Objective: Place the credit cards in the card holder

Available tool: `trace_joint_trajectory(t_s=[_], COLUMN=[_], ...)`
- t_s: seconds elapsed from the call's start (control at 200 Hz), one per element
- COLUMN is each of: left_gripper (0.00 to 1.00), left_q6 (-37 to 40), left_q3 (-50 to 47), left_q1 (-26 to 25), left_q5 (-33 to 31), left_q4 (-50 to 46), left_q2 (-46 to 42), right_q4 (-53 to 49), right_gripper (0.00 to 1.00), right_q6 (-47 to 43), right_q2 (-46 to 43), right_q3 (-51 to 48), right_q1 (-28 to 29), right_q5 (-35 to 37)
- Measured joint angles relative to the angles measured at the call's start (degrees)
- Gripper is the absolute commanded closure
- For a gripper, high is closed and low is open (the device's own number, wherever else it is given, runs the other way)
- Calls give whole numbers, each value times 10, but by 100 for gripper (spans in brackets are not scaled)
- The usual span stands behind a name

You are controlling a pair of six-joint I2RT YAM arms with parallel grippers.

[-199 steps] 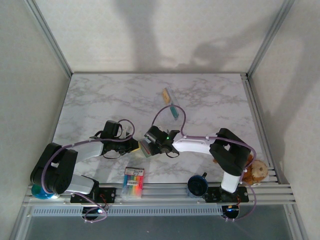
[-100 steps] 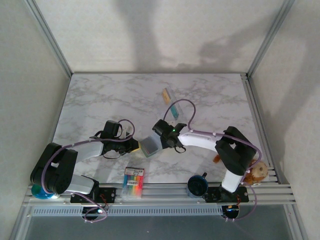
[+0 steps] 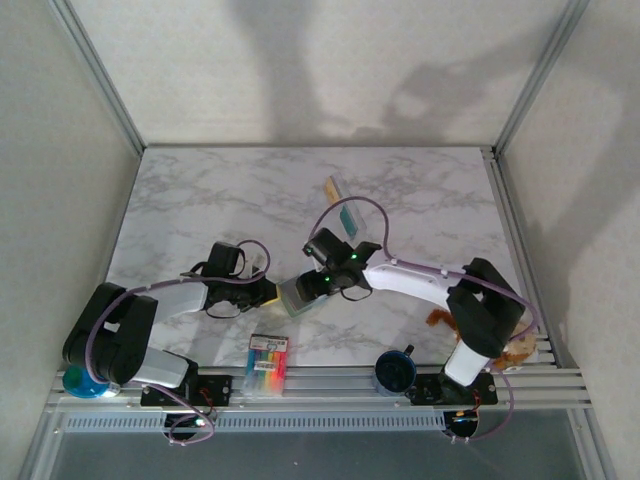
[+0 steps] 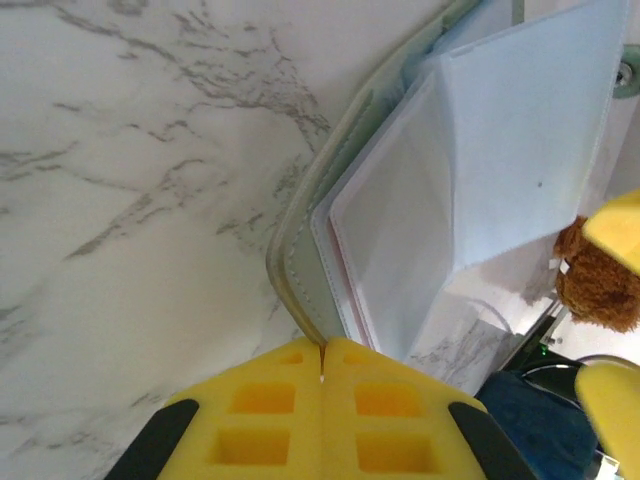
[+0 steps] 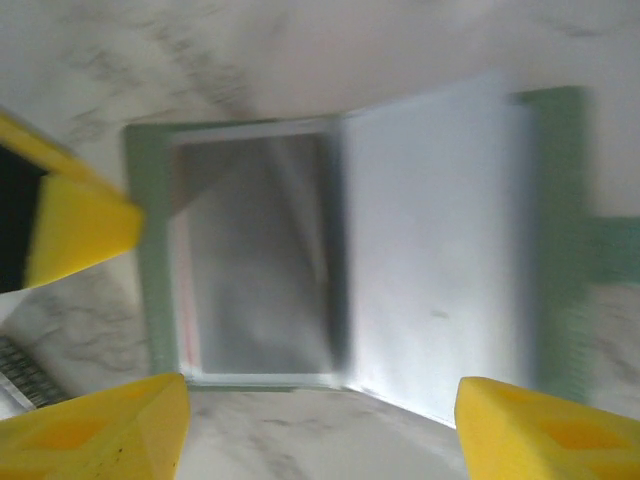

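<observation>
Lying open on the marble table (image 3: 200, 200), the card holder (image 4: 400, 230) sits near the front middle, between the two claws. One pale blue-grey panel is tilted up off the rest. The left claw (image 4: 322, 350) is clenched on the holder's grey-green rim, its yellow pads pressed together at one corner. The right claw (image 5: 320, 430) hangs over the open panels, released, with its fingers spread wide and nothing between them. That view is blurred, so how close it is to the holder cannot be told. A tan-gold card (image 3: 333, 188) and a teal-blue card (image 3: 349, 221) lie further back on the table, well apart from the holder.

The likeliest trouble is the hold itself. The left claw pinches only a thin corner, so the holder could pivot or slip free when a card is pushed against a slot. The raised panel looks unsupported and may flop shut, hiding the pocket.

The cards are thin and flat on smooth marble, so fingers closing on one could skid it away instead of lifting it.

The right arm's purple cable (image 3: 375, 212) arcs right beside the teal-blue card and could drag it as the arm reaches back.

The pack of markers (image 3: 266, 365) lies near the holder's front side, where a low swing of either arm might knock it.
</observation>
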Motion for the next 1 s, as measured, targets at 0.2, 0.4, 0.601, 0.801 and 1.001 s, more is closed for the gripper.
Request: trace_joint_trajectory(t_s=[0.2,0.4,0.601,0.801,1.001], left_gripper=[81,85,80,69,63], left_q6=[0,1,0,-8,-9], left_q3=[8,33,82,119,121], left_q1=[4,10,11,11,9], left_q5=[-19,-26,-28,-50,-80], left_q4=[-2,-2,0,1,-12], left_q2=[5,33,88,107,85], right_q4=[21,-24,-47,-71,-134], right_gripper=[37,38,34,23,26], right_q6=[14,64,83,60,-14], right_q2=[46,78,23,-13,39], right_q3=[21,59,64,127,251], right_q1=[8,4,-38,-155,-229], right_q5=[-19,31,17,18,49])
